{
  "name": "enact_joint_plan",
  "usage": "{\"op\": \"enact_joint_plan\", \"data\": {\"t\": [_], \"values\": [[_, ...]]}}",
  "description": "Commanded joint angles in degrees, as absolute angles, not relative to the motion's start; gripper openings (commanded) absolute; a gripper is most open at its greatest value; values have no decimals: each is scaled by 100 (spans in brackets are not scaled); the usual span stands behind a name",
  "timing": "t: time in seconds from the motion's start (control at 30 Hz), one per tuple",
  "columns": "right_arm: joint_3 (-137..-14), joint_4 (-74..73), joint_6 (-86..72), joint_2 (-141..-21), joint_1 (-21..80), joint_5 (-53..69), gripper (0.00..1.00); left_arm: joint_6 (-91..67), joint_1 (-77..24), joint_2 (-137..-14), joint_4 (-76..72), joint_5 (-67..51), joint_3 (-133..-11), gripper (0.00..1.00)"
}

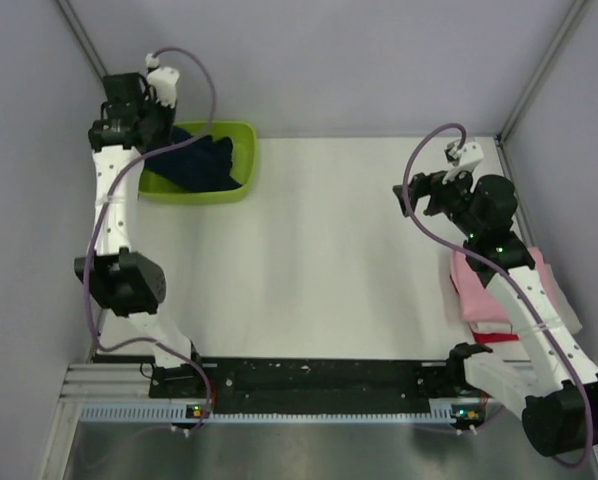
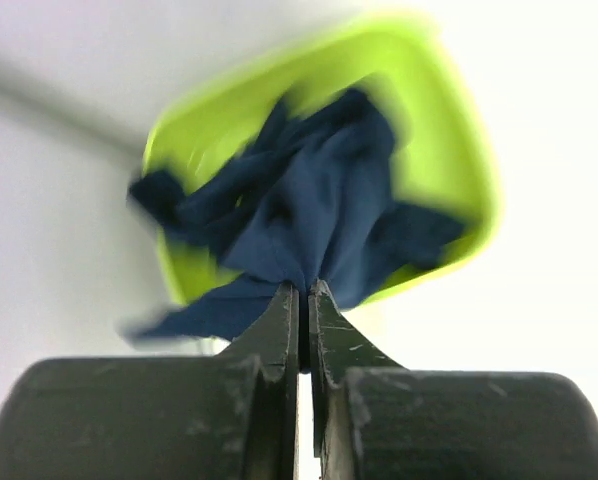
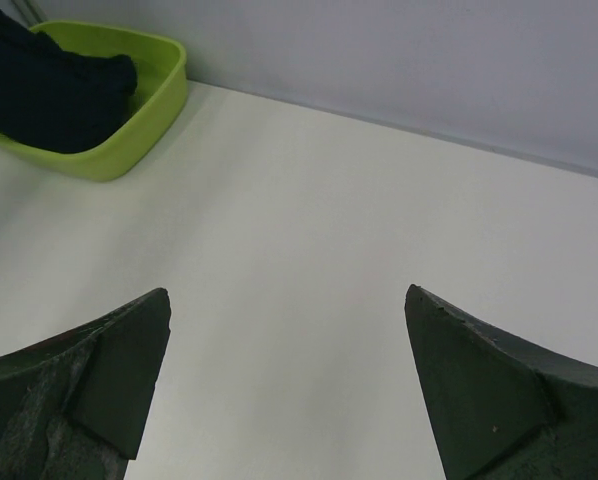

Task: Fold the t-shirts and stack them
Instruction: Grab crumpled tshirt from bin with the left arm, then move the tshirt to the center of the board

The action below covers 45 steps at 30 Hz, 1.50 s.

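Note:
A crumpled dark navy t-shirt (image 1: 201, 160) lies in the lime green tub (image 1: 241, 135) at the back left of the table. In the left wrist view my left gripper (image 2: 305, 290) is shut on a fold of the navy t-shirt (image 2: 319, 200), with cloth bunching up to the fingertips above the tub (image 2: 449, 150). The picture is blurred. A stack of folded t-shirts sits at the right edge, pink (image 1: 477, 285) on top and a red edge (image 1: 494, 337) below, partly hidden by my right arm. My right gripper (image 3: 287, 300) hovers open over bare table, holding nothing.
The white table (image 1: 329, 250) runs between the tub and the stack. Grey walls close in the back and both sides. The right wrist view shows the tub (image 3: 149, 110) with the navy cloth (image 3: 49, 90) far off at upper left.

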State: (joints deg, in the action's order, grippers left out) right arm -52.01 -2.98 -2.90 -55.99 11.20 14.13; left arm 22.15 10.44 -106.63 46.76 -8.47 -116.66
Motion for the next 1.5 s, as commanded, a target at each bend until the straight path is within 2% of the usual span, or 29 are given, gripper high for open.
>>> {"op": "enact_joint_plan", "data": {"t": [0.0, 0.07, 0.13, 0.33, 0.53, 0.7, 0.87, 0.9, 0.97, 1.0, 1.03, 1.13, 1.27, 1.4, 1.47], "values": [[-5467, -44, -562, -5511, 1309, 1432, 99, 2153, -726, -8614, 4708, -1933, -12888, 0], [-5502, -44, -650, -5554, 1318, 1441, 99, 2031, -1394, -8771, 5543, -1733, -14153, 0], [-5537, -53, -720, -5581, 1318, 1450, 99, 2048, -1949, -8763, 5870, -1548, -14615, 0], [-5713, -333, -809, -5695, 1327, 1731, 99, 1987, -2355, -8789, 5583, -1459, -13556, 0], [-5739, -737, -712, -5809, 1327, 1592, 99, 1969, -2610, -9438, 4932, -1652, -12719, 0], [-6134, -1545, -606, -6230, 1327, 1205, 99, 1828, -2698, -10755, 4641, -1662, -13033, 0], [-6381, -2197, -650, -6521, 1467, 1230, 91, 1933, -2593, -11820, 3553, -477, -13209, 2], [-6346, -2241, -555, -6556, 1590, 1248, 90, 1942, -2514, -11995, 3464, -266, -13306, 14], [-6258, -2451, -187, -6627, 2019, 1310, 89, 1837, -2330, -12251, 3498, -88, -13665, 55], [-6214, -2617, -37, -6697, 2204, 1370, 88, 1750, -2225, -12278, 3568, -105, -13728, 72], [-6170, -2793, 243, -6767, 2406, 1362, 88, 1714, -2145, -12200, 3621, -149, -13659, 84], [-6012, -3216, 133, -7109, 2855, 1204, 88, 1784, -1934, -11499, 3508, -421, -12775, 98], [-5643, -3296, -588, -7864, 3452, 1205, 89, 2170, -1749, -10242, 3392, -842, -11341, 98], [-5616, -3218, -1167, -8848, 3709, 336, 92, 2635, -1723, -9205, 3953, -1404, -10250, 98], [-5651, -2989, -1300, -9244, 3700, 438, 88, 2733, -1714, -8887, 4488, -1782, -9845, 96]]}}
